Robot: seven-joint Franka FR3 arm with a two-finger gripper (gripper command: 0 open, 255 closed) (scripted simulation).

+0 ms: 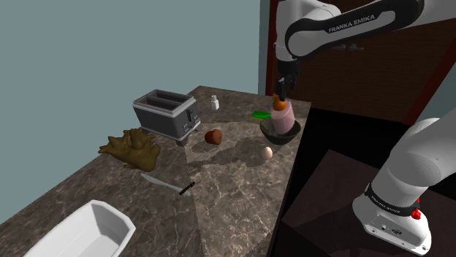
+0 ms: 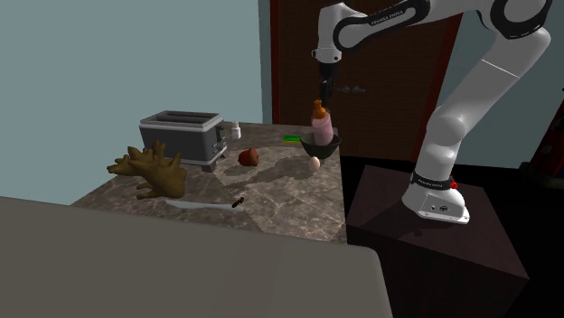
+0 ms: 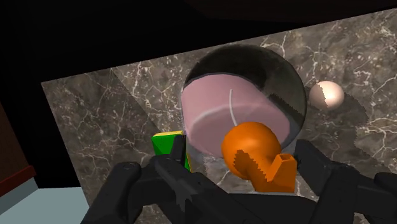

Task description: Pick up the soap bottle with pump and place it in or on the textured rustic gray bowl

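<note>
a home kitchen, by the look of it: a dark brown countertop (image 1: 234, 190) with pale marble veining runs along a flat blue-grey wall (image 1: 109, 51), and a white basin (image 1: 88, 234) like a small sink sits at its near end in the shoulder view. a grey two-slot toaster (image 1: 166, 114) stands by the wall with a small white shaker (image 1: 215, 103) near it. a knife (image 1: 168, 183) with a black handle lies on the counter, a pale egg (image 1: 267, 152) rests just beside a dark bowl (image 1: 281, 137), and a green sponge (image 1: 260, 114) lies behind that bowl. past the counter's far end stands a dark wooden door (image 2: 389, 99) with a handle
</note>
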